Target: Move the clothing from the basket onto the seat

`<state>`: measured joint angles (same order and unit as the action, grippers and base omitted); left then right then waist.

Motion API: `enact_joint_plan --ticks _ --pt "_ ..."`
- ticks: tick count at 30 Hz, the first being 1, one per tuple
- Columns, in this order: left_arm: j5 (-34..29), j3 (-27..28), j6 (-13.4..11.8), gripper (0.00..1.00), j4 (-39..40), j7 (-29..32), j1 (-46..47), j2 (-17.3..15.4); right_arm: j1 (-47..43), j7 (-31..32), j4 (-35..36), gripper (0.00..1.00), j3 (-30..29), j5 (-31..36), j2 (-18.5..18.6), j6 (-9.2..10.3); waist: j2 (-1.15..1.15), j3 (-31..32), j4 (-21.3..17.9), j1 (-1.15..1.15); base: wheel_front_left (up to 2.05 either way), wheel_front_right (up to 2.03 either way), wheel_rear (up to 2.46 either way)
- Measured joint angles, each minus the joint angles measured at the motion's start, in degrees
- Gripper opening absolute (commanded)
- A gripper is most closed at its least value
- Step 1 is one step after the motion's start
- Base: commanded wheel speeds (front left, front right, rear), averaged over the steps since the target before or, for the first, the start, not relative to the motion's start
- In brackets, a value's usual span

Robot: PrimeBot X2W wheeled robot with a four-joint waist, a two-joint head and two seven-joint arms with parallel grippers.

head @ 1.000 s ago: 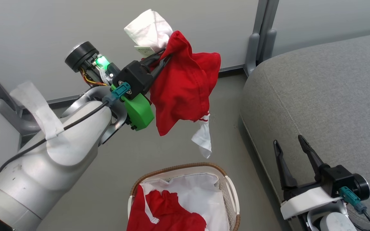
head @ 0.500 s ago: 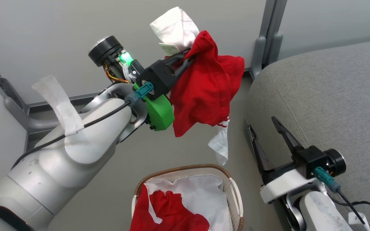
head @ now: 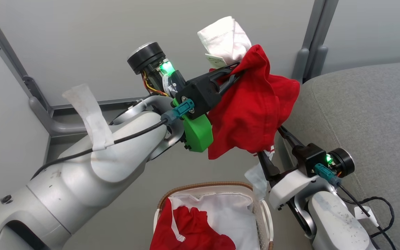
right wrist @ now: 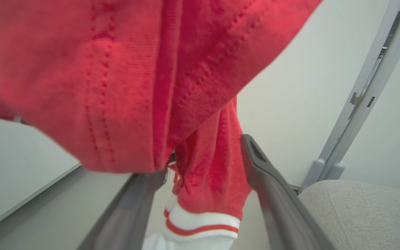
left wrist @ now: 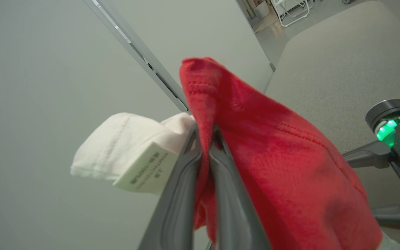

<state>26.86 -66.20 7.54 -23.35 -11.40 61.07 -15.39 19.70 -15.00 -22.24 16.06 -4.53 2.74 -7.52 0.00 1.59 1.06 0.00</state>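
Note:
My left gripper [head: 238, 67] is raised in the air and shut on a red jersey [head: 252, 111] of the clothing, whose white part [head: 226, 38] bunches above the fingers. In the left wrist view the closed fingers [left wrist: 221, 180] pinch the red fabric [left wrist: 273, 156]. My right gripper [head: 273, 146] stands open just below, its fingertips behind the hanging cloth. The jersey's lower end [right wrist: 214, 173] hangs between its spread fingers [right wrist: 262, 166]. A second red jersey [head: 193, 229] lies in the basket [head: 203, 185]. The grey seat [head: 366, 111] is at the right.
A white liner [head: 227, 211] fills the basket beside the red cloth. Grey wall panels with a metal post [head: 311, 38] stand behind. The grey floor [head: 130, 194] lies between the basket and the wall. The seat's rounded corner [right wrist: 366, 208] is close to my right gripper.
The camera has shifted. My left gripper has carried the jersey to the right, toward the seat. My right gripper has risen and moved left until its open fingers reach around the hanging cloth.

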Motion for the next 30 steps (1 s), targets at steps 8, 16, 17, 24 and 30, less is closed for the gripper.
enact_joint_plan --ticks 8,16,17,24,30 --pt "1.3 -0.5 0.0 0.00 1.0 -0.3 -0.2 -0.1 2.8 0.0 -2.9 0.00 0.7 -0.5 0.0 0.00 0.00 0.2 0.8 0.00 0.00 0.00 0.00" --pt "3.9 0.1 -0.9 0.10 -0.9 -0.9 -3.9 -1.5 3.6 0.0 -2.7 0.00 -1.3 -0.5 0.0 0.00 0.00 -0.1 0.0 0.00 0.00 0.00 0.00" --pt "4.8 0.6 -1.0 0.32 -1.1 -1.2 -4.7 -1.6 3.6 0.0 -2.4 0.00 -1.4 -0.6 0.1 0.01 0.00 -0.2 -0.1 0.00 0.00 0.00 0.00" --pt "7.9 2.9 -1.8 1.00 -3.1 -2.9 -9.8 -1.9 4.1 0.0 -0.6 0.00 -2.4 -0.6 0.0 0.00 0.00 -0.8 -1.1 0.00 0.00 0.00 0.00" --pt "10.4 4.8 -2.0 1.00 -4.4 -3.4 -15.1 -1.8 4.3 0.0 1.7 0.00 -4.2 -0.3 0.0 0.00 0.00 -1.3 -1.5 0.00 0.00 0.00 0.00"
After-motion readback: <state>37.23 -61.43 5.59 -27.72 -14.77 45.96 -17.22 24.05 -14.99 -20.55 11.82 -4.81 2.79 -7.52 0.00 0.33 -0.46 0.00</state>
